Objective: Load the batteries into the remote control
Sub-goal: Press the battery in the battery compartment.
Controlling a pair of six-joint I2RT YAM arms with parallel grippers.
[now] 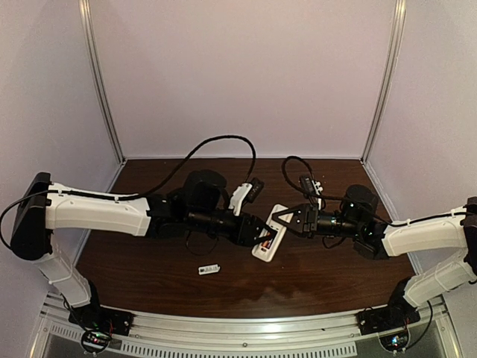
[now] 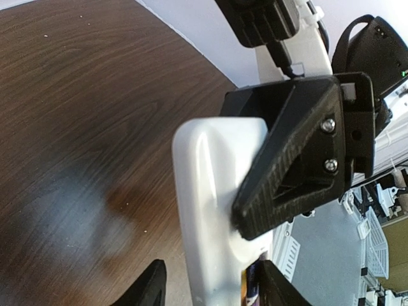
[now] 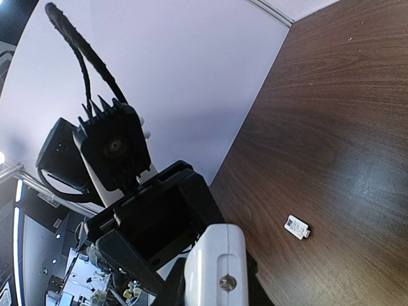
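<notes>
The left hand [image 1: 258, 237] has its fingers apart, straddling the near end of the remote control [image 2: 210, 191], where an orange-red battery [image 1: 265, 242] shows in the recess. The right hand [image 1: 285, 221] is clamped on the remote's far end, holding it tilted over the desk [image 1: 149, 253]. A small white cover piece [image 1: 210, 269] lies on the desk, nearer the front and left of both hands, well clear of them.

White remote control [image 1: 270, 224], dark wood-grain table [image 1: 149, 261], black fingers [image 2: 293, 166], battery [image 1: 265, 242] perhaps orange-red
</notes>
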